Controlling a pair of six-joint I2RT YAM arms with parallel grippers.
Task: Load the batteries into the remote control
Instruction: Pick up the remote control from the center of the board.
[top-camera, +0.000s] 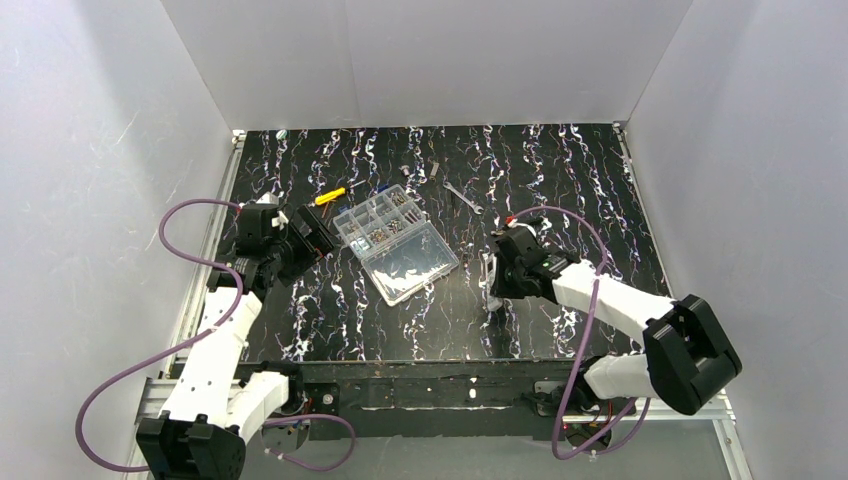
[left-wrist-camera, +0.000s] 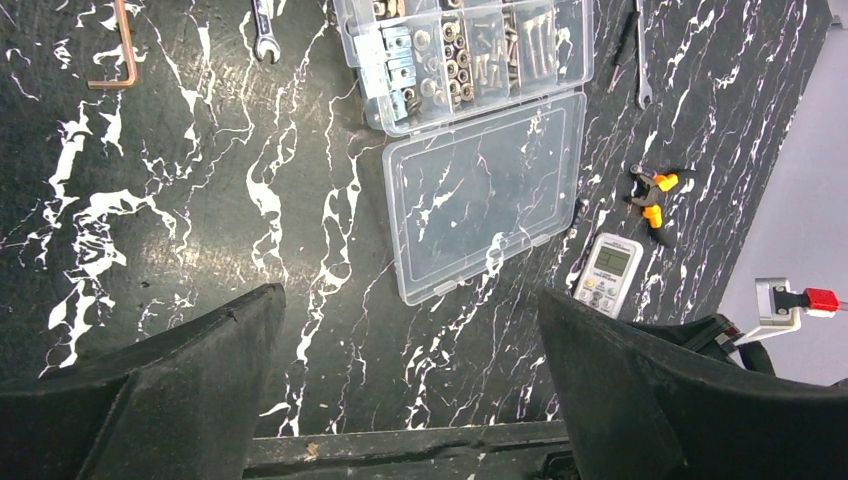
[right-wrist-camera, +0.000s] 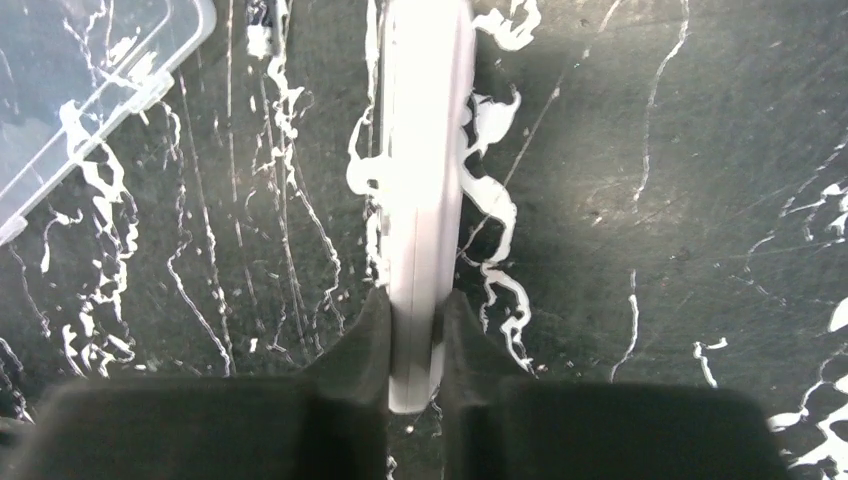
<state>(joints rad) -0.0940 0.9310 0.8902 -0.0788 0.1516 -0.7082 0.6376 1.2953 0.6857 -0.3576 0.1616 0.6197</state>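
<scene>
In the right wrist view the remote control (right-wrist-camera: 425, 180) is washed out to a blank white strip, its far end cut off by the top edge and its near end visible between the fingers (right-wrist-camera: 365, 340) of the right gripper (right-wrist-camera: 415, 325). From overhead it is largely covered by that gripper. The clear box (left-wrist-camera: 480, 195) is cropped by the top edge of the left wrist view, but its small parts (left-wrist-camera: 450, 50) can be told apart.
</scene>
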